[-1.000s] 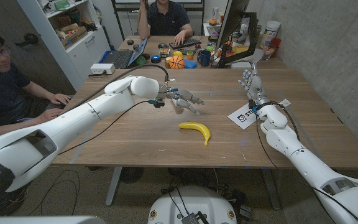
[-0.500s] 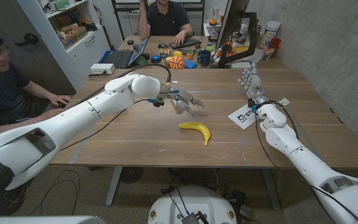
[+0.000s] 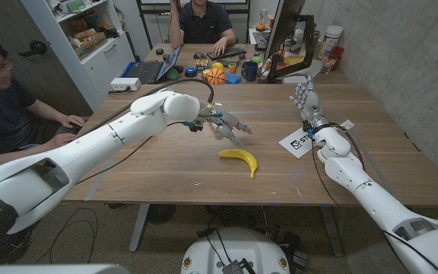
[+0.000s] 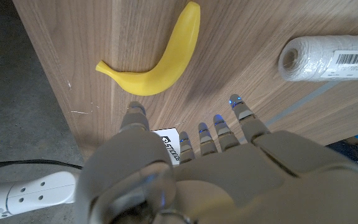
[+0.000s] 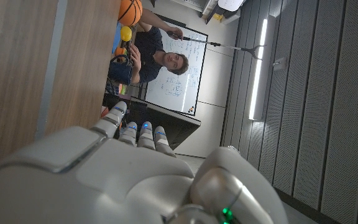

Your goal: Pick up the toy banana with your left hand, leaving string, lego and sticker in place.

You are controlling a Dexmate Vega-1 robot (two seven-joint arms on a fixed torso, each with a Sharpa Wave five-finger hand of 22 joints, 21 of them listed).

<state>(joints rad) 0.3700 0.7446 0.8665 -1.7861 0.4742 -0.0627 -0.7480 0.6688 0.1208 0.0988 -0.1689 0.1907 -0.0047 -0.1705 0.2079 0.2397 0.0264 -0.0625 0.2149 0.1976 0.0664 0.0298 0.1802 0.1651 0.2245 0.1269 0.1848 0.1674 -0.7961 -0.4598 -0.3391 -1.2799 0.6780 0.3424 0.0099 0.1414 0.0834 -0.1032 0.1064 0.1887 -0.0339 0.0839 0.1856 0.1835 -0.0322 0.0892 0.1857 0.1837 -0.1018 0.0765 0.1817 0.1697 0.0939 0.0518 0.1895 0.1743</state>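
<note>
Left hand (image 3: 229, 126): fingers spread, holding nothing, hovering above the table (image 3: 166, 171) just behind the banana.
Banana (image 3: 239, 158): yellow toy, lying flat on the table toward its front edge, curved, untouched. In the left wrist view the fingertips (image 4: 238, 102) reach toward its outer curve without contact.
String (image 4: 325, 57): white roll with a barcode label, lying beside the banana, near the hand's path. Risk: a wide, spread approach could brush it and set it rolling.
Sticker (image 3: 300, 141): white sheet, to the right of the banana, by the right forearm. Risk of disturbance judged low.
Lego: cannot be identified.
Right hand (image 3: 305, 97): standing upright, fingers together and extended, holding nothing, well right of the banana.
Further risk: smooth curved banana may slide or spin away under a shallow grasp, toward the table edge.
</note>
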